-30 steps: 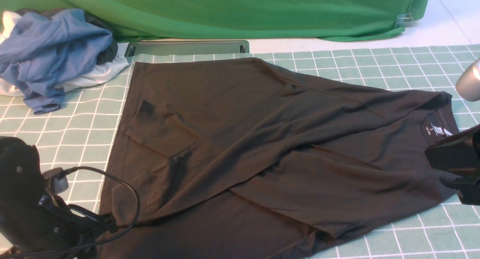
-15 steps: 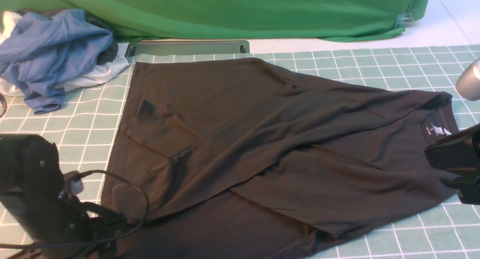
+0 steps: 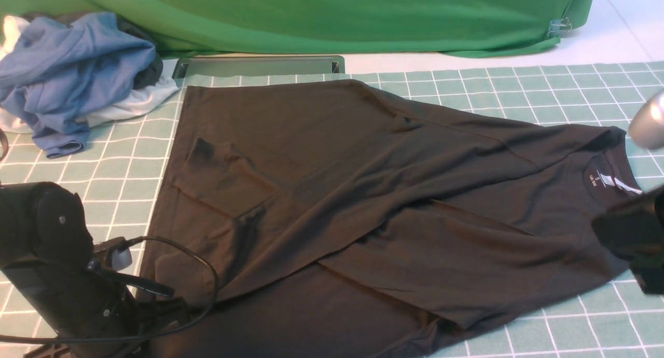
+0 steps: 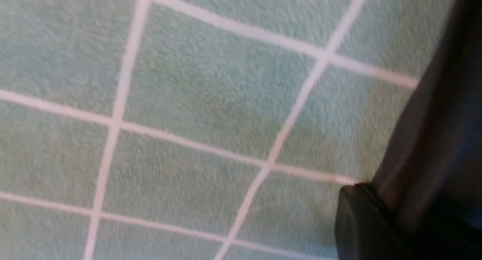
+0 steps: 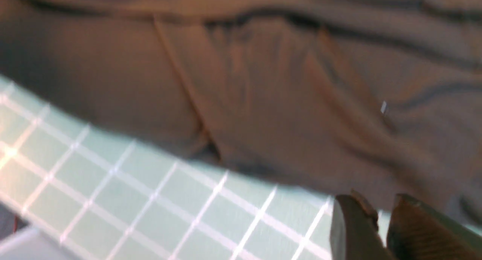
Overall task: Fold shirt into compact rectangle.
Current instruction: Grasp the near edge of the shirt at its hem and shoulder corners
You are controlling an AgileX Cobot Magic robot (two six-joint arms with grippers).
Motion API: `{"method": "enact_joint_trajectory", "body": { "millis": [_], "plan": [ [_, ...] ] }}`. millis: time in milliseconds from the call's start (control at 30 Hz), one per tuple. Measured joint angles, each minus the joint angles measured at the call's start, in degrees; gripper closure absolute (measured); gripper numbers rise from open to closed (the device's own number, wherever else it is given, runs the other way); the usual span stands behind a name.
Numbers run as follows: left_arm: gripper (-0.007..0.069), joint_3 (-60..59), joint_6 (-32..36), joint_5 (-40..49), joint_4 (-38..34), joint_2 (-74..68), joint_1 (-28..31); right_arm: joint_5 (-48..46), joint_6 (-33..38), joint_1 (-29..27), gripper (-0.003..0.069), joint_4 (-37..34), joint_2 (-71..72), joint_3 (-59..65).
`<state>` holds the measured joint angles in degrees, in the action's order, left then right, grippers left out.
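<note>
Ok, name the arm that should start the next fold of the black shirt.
Left. The left gripper is shut at the hem corner of the shirt, fabric apparently pinched, ready to lift. The right gripper hangs open by the collar end, holding nothing.

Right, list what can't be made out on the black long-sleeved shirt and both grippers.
- Black long-sleeved shirt: near hem cut by front view's bottom edge; neck label's white print too small.
- Left gripper: fingers out of frame in front view; wrist view crops one finger.
- Right gripper: wrist view blurred.

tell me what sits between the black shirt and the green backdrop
In the front view, a flat grey frame and a strip of checked mat lie between shirt and backdrop.
</note>
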<state>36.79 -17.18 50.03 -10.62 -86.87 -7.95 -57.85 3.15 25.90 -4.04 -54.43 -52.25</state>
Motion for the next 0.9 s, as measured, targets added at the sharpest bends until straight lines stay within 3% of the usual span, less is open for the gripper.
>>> {"method": "enact_joint_trajectory", "body": {
  "millis": [233, 500, 667, 900],
  "plan": [
    [0.0596, 0.8, 0.7, 1.7, 1.7, 1.1, 0.0, -0.2, 2.1, 5.0, 0.0328, 0.0, -7.9, 0.0],
    [0.0596, 0.8, -0.1, 2.0, 4.6, 1.2, 0.0, 4.1, 6.3, 15.0, 0.0258, 4.0, -25.7, -0.2],
    [0.0596, 0.8, -0.3, 2.3, 4.9, 1.2, 0.0, 7.2, 3.8, 15.6, 0.0152, 7.5, -33.8, -0.2],
    [0.0596, 0.8, -0.3, 2.3, 4.9, 1.2, 0.0, 13.8, 4.3, 15.6, 0.0129, 7.7, -38.9, -0.2]
  ]
}}
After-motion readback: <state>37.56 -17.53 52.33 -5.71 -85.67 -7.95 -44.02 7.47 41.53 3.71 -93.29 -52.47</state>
